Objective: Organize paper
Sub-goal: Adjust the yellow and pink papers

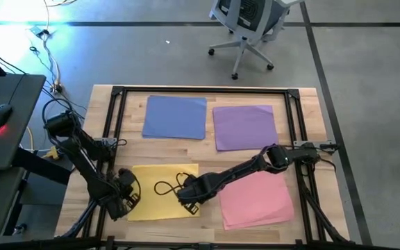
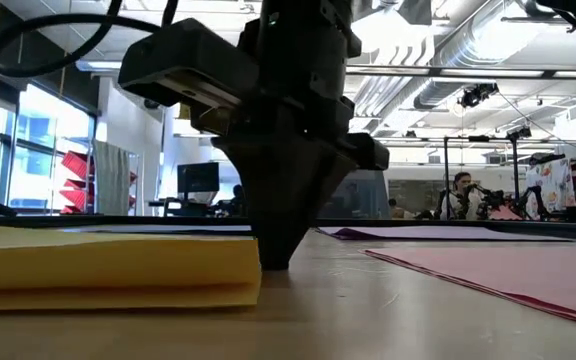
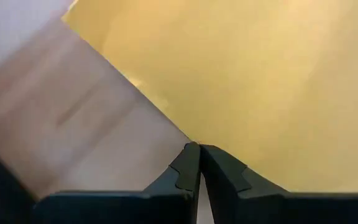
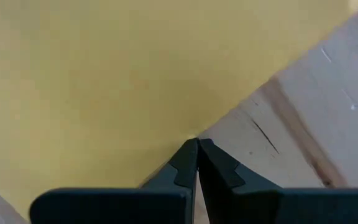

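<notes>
High view: overhead, straight down on bench [image 1: 207, 149]. Low view: bench-level, close. Wrist views: close; all share yellow paper [image 1: 151, 182].

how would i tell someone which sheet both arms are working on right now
Start at the wooden table, which holds four patches of paper: blue and purple at the far side, pink near right. The one you want is the yellow paper at the near left. It alone has the shut left pincer and shut right pincer pressed at opposite edges.
</notes>
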Controlling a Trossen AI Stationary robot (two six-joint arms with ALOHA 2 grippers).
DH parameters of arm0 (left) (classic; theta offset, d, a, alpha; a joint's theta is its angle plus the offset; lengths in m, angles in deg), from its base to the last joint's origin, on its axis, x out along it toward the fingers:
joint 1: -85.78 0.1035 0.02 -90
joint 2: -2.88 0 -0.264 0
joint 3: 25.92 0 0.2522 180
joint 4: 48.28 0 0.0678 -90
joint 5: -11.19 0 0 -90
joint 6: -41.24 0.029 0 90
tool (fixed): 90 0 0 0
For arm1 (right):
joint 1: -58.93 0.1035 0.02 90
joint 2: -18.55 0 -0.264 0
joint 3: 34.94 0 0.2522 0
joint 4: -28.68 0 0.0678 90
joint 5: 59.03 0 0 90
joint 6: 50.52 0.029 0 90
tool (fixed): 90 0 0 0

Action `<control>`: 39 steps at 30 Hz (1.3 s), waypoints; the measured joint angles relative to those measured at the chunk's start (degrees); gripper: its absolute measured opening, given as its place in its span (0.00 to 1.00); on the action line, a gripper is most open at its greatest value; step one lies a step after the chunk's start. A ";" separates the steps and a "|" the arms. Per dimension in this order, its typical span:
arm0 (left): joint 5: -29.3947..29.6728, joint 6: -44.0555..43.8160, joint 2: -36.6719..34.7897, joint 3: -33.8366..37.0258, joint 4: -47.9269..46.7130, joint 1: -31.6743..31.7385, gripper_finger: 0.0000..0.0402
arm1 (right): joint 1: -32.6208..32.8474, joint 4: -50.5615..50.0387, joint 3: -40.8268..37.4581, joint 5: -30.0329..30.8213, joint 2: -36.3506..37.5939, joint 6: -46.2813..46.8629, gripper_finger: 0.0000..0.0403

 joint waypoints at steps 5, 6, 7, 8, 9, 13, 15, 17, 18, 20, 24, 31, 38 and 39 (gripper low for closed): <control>1.84 -0.77 -0.05 -0.01 -0.51 0.06 0.00 | 0.83 -0.56 0.00 0.27 -0.02 0.60 0.00; 1.36 -1.15 -0.20 -0.01 -0.56 0.08 0.00 | 0.87 -0.60 0.01 0.17 -0.02 0.77 0.00; 0.77 -1.40 -0.36 -0.06 -0.67 0.08 0.00 | 0.87 -0.90 0.19 -0.07 -0.03 0.89 0.00; 0.08 -1.49 -0.49 -0.31 -0.94 0.12 0.00 | 0.87 -1.55 0.68 -0.25 -0.12 0.90 0.00; -0.63 -1.54 -0.49 -0.76 -1.68 0.14 0.00 | 0.89 -2.37 1.22 -0.55 -0.22 0.89 0.00; -3.52 -1.55 -0.43 -3.63 -7.87 -0.08 0.00 | 1.10 -6.10 3.39 -0.83 -0.33 1.45 0.00; -3.50 -1.55 -0.49 -4.79 -10.14 -0.10 0.00 | 1.13 -6.82 4.31 -0.55 -0.33 0.19 0.00; -3.58 -1.55 -0.49 -5.57 -12.53 -0.08 0.00 | 1.02 -7.04 4.63 -0.12 -0.33 -1.11 0.00; -3.63 -1.55 -0.49 -6.03 -13.14 -0.09 0.00 | 1.02 -7.29 4.63 -0.08 -0.33 -1.22 0.00; -3.34 -1.54 -0.56 -7.07 -13.34 -0.13 0.00 | 0.96 -7.97 4.63 0.02 -0.33 -0.84 0.00; 0.12 -1.53 -0.99 -10.14 -12.05 -0.21 0.00 | 1.01 -9.88 4.63 0.77 1.11 -1.08 0.00; 6.21 9.41 -1.03 -9.09 9.05 3.70 0.00 | 1.01 -8.47 4.66 0.94 5.15 -16.54 0.00; 5.76 16.73 -1.02 -4.31 19.14 10.78 0.00 | 1.48 -3.74 4.67 -3.01 9.53 -21.69 0.00; 5.58 17.85 -1.02 -4.00 19.21 11.47 0.00 | 1.76 -3.73 4.66 -2.99 10.22 -21.60 0.00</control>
